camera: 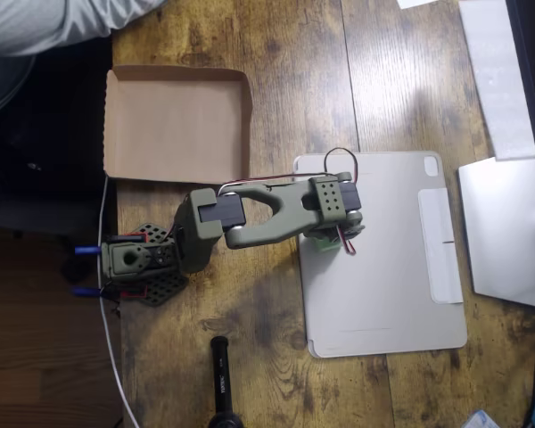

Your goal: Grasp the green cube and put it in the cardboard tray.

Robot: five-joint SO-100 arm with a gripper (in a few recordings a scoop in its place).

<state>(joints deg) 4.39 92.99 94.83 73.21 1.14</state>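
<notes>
The olive-green arm reaches right from its base (134,265) over the wooden table. Its gripper (333,228) points down over the left part of a pale grey tablet cover (383,267). The wrist housing hides the fingers from above, so their spread cannot be read. A small patch of light green, the green cube (323,241), peeks out just below the wrist, on or right above the cover. Whether the fingers touch it cannot be told. The cardboard tray (174,125) lies at the upper left, brown and shallow, with nothing in it.
A person's grey sleeve (62,22) shows at the top left, beside the tray. A black cylindrical object (223,379) stands at the bottom edge. White flat items (504,223) and a dark screen edge (530,80) line the right side. The table's left edge runs past the arm's base.
</notes>
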